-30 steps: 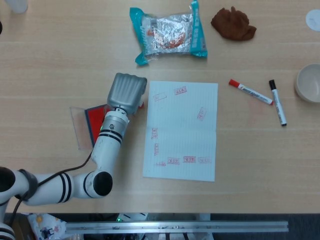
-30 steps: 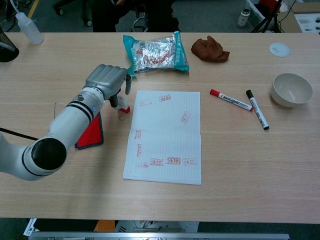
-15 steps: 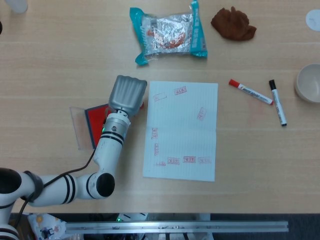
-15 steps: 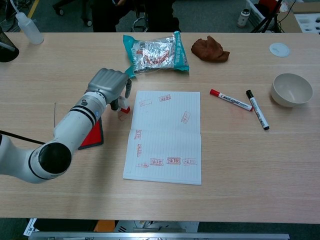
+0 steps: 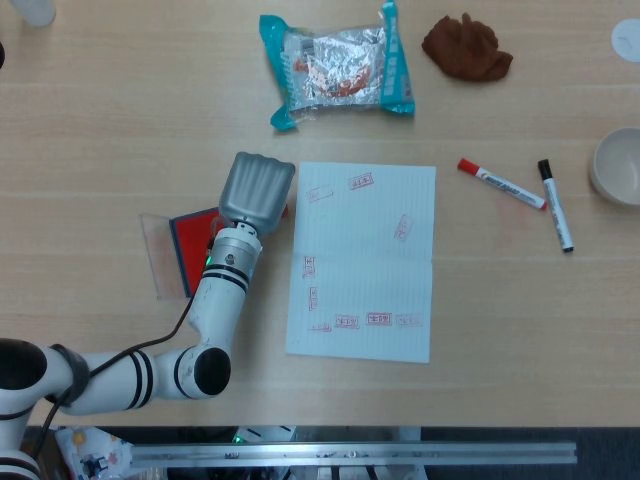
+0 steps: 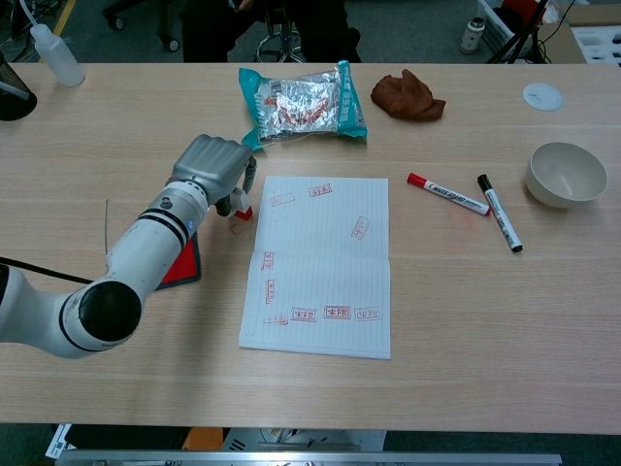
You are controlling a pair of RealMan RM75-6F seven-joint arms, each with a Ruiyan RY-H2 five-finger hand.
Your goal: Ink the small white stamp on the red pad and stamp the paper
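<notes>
Since the left hand [image 6: 215, 167] has its fingers [image 6: 245, 178] curled round the small white stamp with the red base [image 6: 242, 210], just off the lined white paper sheet's [image 6: 325, 262] 9 o'clock edge and clear of the flat red ink pad [image 6: 180, 264], a loose pinch could tilt it and smudge the print on the wooden counter [image 6: 485, 320]

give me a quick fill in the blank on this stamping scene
1. The left hand holds the stamp just ____ of the paper.
2. The ink pad is ____ in colour.
3. Two markers lie between the paper and the ____.
4. The snack bag lies beside a ____ cloth.

Missing words: left; red; bowl; brown
</notes>
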